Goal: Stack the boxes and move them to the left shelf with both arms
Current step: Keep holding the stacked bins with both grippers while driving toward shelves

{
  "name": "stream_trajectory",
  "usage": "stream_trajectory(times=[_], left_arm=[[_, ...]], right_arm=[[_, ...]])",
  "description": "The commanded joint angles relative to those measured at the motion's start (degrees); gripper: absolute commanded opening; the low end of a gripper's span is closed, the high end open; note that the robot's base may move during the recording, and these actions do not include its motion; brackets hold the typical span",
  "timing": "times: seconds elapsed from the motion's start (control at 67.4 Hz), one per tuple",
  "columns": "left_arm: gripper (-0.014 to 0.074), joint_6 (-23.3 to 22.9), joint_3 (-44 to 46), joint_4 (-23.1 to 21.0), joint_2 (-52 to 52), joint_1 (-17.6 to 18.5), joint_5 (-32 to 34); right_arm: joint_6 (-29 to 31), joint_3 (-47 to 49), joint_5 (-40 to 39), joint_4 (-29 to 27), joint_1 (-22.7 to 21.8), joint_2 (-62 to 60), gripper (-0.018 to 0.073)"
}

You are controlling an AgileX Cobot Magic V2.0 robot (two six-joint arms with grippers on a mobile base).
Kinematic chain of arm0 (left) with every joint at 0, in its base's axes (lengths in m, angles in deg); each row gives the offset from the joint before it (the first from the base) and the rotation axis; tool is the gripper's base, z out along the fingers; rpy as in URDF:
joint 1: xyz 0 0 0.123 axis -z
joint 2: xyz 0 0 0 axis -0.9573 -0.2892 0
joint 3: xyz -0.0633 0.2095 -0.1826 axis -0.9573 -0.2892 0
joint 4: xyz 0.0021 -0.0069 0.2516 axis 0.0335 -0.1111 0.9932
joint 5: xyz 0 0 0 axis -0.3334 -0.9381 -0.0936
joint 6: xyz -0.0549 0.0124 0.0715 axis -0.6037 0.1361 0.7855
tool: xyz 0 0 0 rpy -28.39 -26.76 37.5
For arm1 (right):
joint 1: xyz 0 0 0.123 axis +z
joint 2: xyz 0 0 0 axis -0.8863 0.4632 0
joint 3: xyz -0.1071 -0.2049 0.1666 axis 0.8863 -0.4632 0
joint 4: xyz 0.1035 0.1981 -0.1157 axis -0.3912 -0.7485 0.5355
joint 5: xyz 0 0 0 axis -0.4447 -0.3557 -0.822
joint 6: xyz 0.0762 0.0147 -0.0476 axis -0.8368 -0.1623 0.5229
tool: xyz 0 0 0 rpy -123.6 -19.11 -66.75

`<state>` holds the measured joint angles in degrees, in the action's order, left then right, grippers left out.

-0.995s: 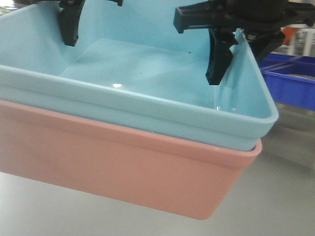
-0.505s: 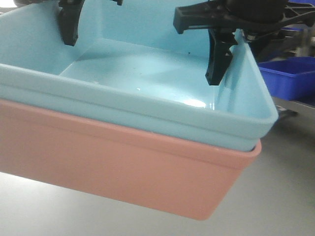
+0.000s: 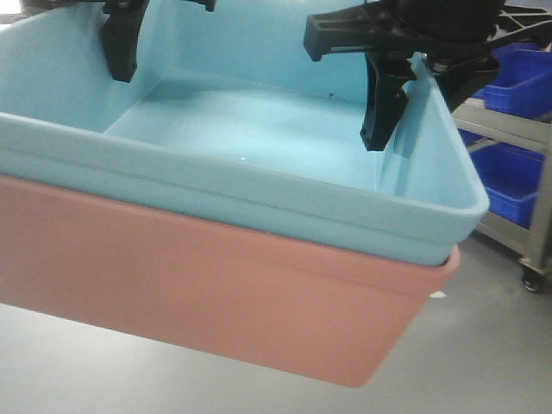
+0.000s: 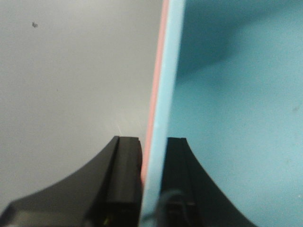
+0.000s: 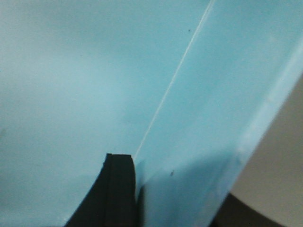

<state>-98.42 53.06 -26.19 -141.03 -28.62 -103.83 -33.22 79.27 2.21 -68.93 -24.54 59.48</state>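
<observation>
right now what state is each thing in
blue tub: empty, nested in pink tub
pink tub: holding the blue tub
left gripper: shut across both tubs' wall
right gripper: shut on blue tub's wall
dark blue crates: sitting on rack

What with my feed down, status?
Left tool clamps pink box and blue box walls. Right tool shut on blue box. Blue nested in pink. Crate rack right.

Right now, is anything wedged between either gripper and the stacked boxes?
Nothing visible. The left gripper clamps straight onto the doubled wall of the blue box and pink box; the right gripper straddles the opposite wall.
</observation>
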Motion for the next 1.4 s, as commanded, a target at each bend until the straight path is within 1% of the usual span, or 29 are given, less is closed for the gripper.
stream_trajectory(times=[0.0,1.381], left_arm=[[-0.0008,-0.69,2.46,-7.57,2.03,2.60,12.68],[-0.0008,-0.69,2.46,-7.71,2.03,2.60,12.68]], right_arm=[[1.57,3.89,-14.72,-5.76,1.80,-2.88,0.0057],[1.57,3.89,-14.30,-5.76,1.80,-2.88,0.0057]])
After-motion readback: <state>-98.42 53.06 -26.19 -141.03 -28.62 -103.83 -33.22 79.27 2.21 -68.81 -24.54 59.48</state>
